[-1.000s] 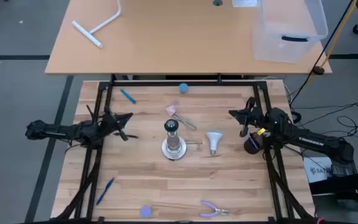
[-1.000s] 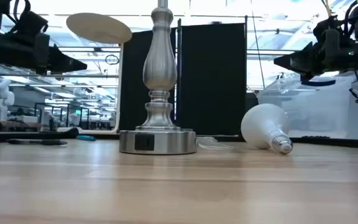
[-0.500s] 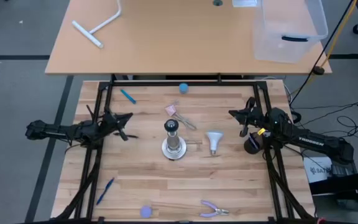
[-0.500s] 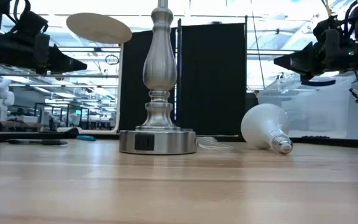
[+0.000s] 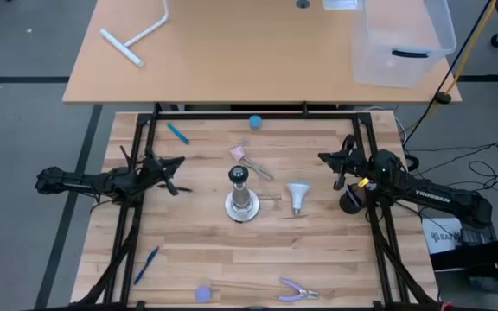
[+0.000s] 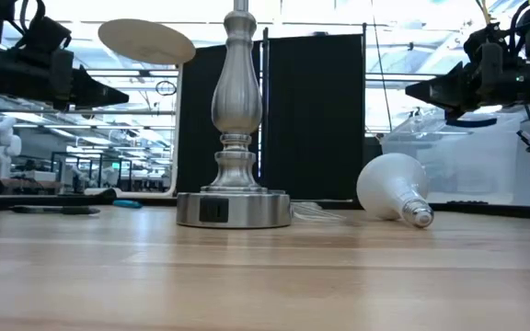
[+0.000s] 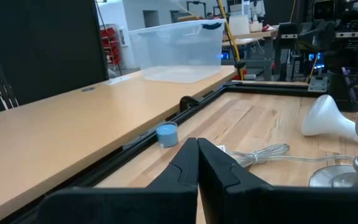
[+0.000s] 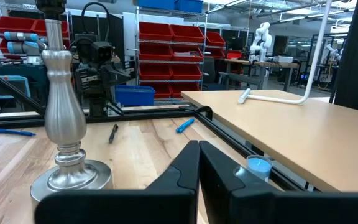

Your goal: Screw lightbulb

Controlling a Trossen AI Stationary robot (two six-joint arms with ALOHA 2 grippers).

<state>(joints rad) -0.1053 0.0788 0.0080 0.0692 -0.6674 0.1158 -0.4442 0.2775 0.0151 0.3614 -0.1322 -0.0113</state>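
Note:
The white lightbulb (image 5: 297, 195) lies on its side on the wooden table, right of the silver lamp stand (image 5: 241, 200); in the low view its globe (image 6: 391, 187) rests on the wood with the screw neck (image 6: 419, 215) pointing toward the near right. The stand stands upright on its round base (image 6: 233, 208). My left gripper (image 5: 180, 161) hovers shut at the table's left edge, above the surface. My right gripper (image 5: 322, 157) hovers shut at the right edge. Both grippers are empty; their shut fingers show in the left wrist view (image 7: 197, 163) and the right wrist view (image 8: 199, 163).
A small blue tub (image 5: 255, 123) sits at the far edge, blue pens (image 5: 178, 133) (image 5: 145, 264) lie on the left, purple pliers (image 5: 296, 291) and a lilac disc (image 5: 203, 294) near the front. A pink piece (image 5: 239, 153) lies behind the stand. A clear bin (image 5: 402, 39) sits on the far desk.

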